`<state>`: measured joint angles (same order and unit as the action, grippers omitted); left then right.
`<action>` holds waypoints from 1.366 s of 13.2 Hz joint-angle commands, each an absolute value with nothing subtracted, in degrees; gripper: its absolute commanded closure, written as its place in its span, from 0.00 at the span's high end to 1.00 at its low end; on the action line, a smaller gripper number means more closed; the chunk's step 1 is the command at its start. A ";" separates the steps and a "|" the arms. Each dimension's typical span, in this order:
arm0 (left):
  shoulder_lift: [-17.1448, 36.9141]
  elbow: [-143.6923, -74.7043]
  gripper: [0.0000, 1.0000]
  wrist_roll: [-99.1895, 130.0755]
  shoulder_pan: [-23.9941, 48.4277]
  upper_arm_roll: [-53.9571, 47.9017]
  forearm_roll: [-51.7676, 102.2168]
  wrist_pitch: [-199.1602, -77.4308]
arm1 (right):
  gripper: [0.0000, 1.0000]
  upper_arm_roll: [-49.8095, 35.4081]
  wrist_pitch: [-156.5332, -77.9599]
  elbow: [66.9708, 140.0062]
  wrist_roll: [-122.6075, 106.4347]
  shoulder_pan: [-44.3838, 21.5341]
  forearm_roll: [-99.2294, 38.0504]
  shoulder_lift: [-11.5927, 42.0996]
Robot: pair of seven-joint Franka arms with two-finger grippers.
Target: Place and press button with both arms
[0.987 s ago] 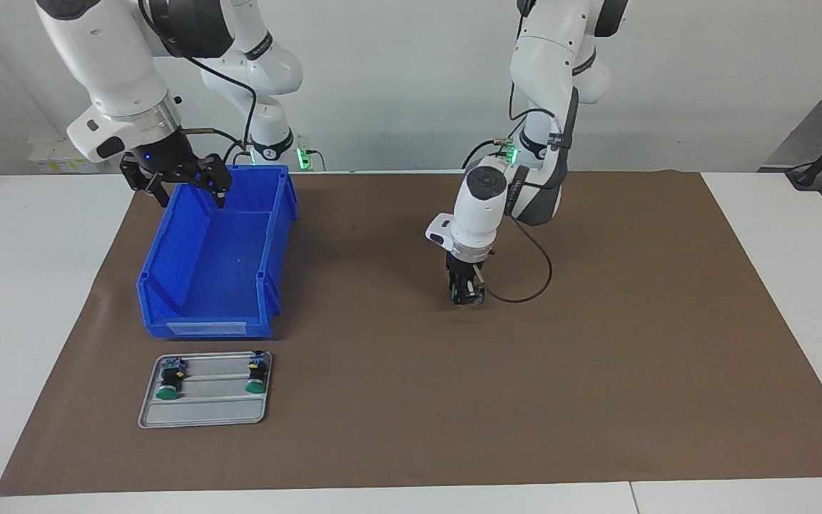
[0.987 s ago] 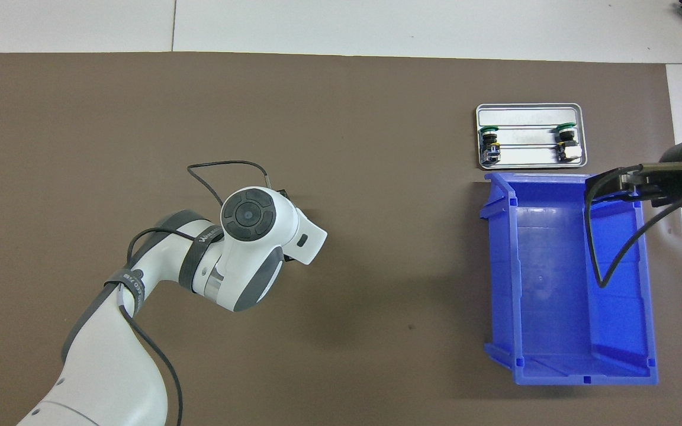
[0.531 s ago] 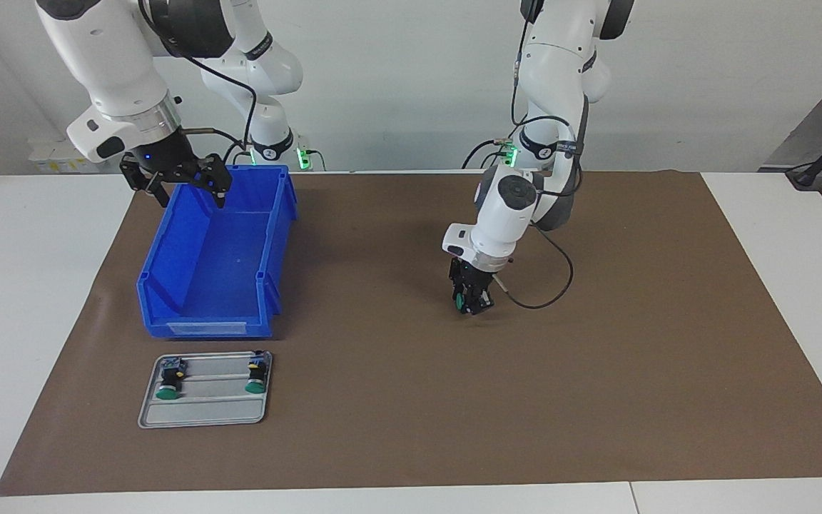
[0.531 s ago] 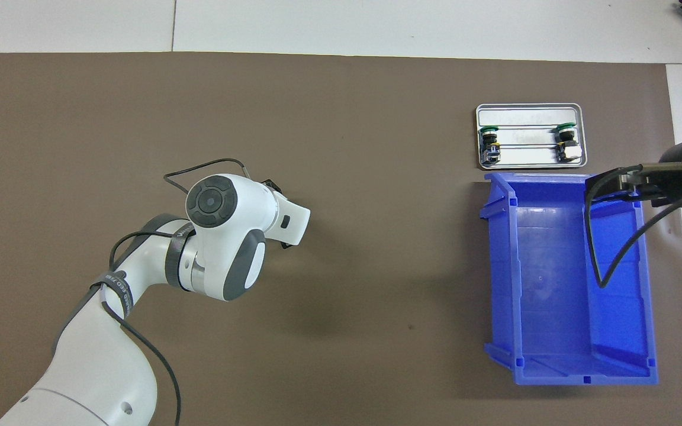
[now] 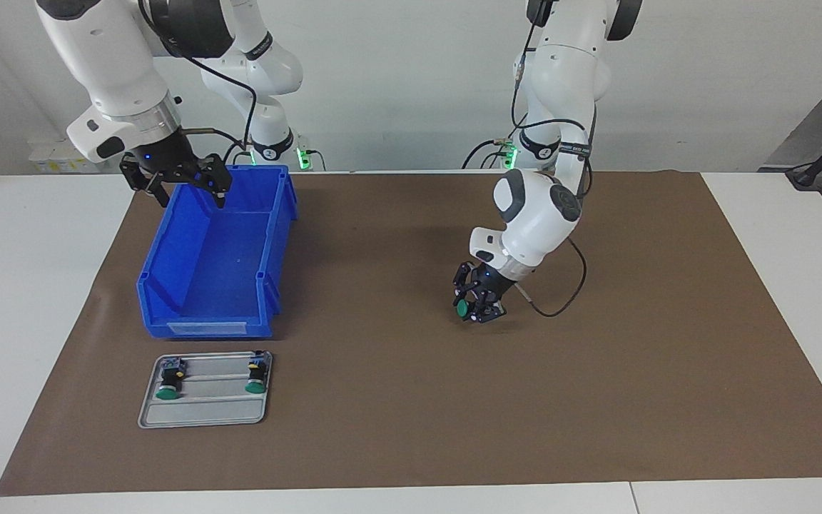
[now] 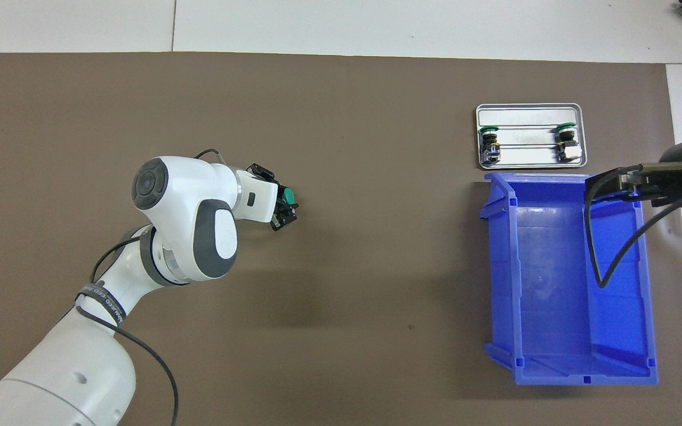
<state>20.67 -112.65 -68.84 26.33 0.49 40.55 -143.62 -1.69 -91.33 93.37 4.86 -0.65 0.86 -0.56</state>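
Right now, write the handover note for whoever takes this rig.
Left gripper: shut on a green-capped button, tilted, over the bare mat mid-table.
Right gripper: open, waiting over the blue bin, at the end nearest the tray.
Two more buttons lie in the grey tray, beside the bin and farther from the robots.
Done: one button picked up.
Left: set it down, then press it.

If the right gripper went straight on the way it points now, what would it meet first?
The right gripper points down over the tray-side end of the blue bin, so it would probably meet the bin's floor first, though its depth against the end wall is unclear.
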 commanded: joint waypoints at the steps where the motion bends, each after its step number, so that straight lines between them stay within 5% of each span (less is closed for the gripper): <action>1: 18.29 -113.37 0.00 -79.49 22.95 -0.09 51.53 -138.44 | 1.00 -1.76 -91.05 93.52 3.69 -0.44 0.00 -0.79; 6: 15.30 -119.70 0.00 -97.37 20.83 0.26 68.19 -136.59 | 1.00 -1.76 -90.97 93.52 3.69 -0.44 0.00 -0.79; 10: 12.66 -126.19 0.10 -113.51 20.13 0.26 83.73 -136.06 | 1.00 -1.76 -91.05 93.52 3.69 -0.44 0.00 -0.79; 18: 9.06 -134.29 0.15 -125.59 18.19 0.44 91.32 -131.59 | 1.00 -1.76 -91.05 93.52 3.69 -0.44 0.00 -0.70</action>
<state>11.78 -130.54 -122.72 19.08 0.62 89.61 -134.25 -1.69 -91.33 93.37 4.86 -0.65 0.86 -0.56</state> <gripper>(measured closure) 0.595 0.000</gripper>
